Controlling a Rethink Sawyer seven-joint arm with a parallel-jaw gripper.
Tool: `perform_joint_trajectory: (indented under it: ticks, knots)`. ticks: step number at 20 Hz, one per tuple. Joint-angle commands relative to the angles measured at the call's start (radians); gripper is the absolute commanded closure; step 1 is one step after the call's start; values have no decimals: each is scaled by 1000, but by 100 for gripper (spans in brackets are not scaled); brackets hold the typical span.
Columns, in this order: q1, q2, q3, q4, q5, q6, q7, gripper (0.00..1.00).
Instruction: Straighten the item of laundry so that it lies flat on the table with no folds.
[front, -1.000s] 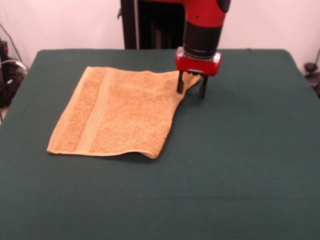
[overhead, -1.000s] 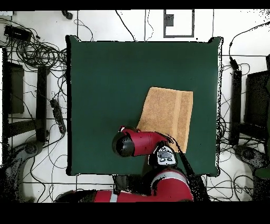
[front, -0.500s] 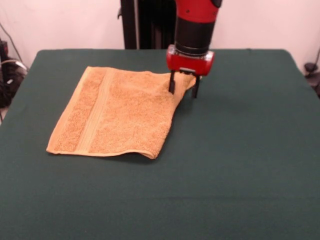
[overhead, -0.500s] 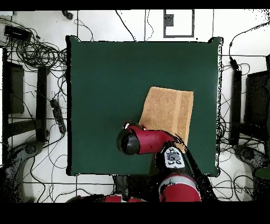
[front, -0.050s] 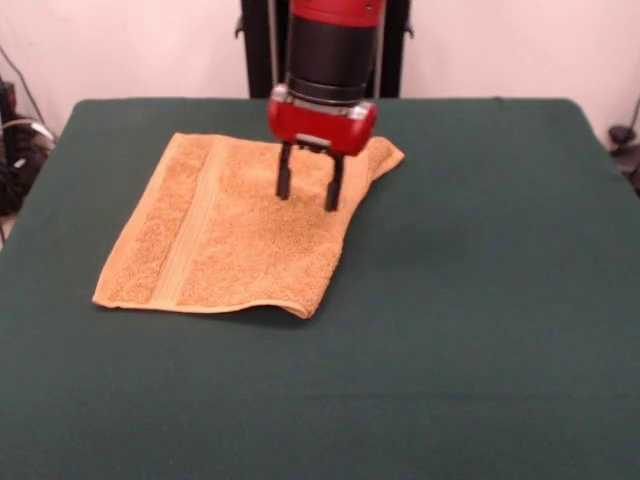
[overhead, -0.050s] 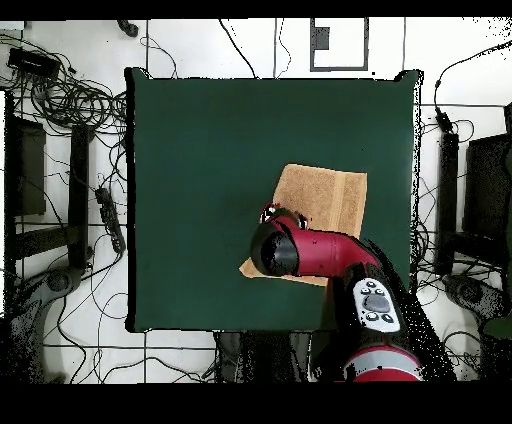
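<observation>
Gripper (front, -0.050s: 308, 190) open above towel (front, -0.050s: 240, 235) — towel's right corner folded — table (front, -0.050s: 480, 300).

Orange-tan terry towel (front, -0.050s: 235, 235) spread on dark green worktop (front, -0.050s: 480, 330), left of centre in front view. Mostly flat; woven band running along left short side. Right side unfinished: near-right corner folded under, far-right corner bunched, sticking out past the edge.

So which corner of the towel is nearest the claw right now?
The near right corner in the front view; the other towel corners lie farther off.
</observation>
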Motion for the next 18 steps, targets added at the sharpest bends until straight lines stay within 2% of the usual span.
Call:
perform_joint_trajectory:
  ticks: [1,7,18]
  knots:
    - [-6,26,137,-93,-26,99,-28,0]
    - [-1,46,153,-126,-22,110,-20,0]
    - [93,74,107,-204,34,146,54,0]
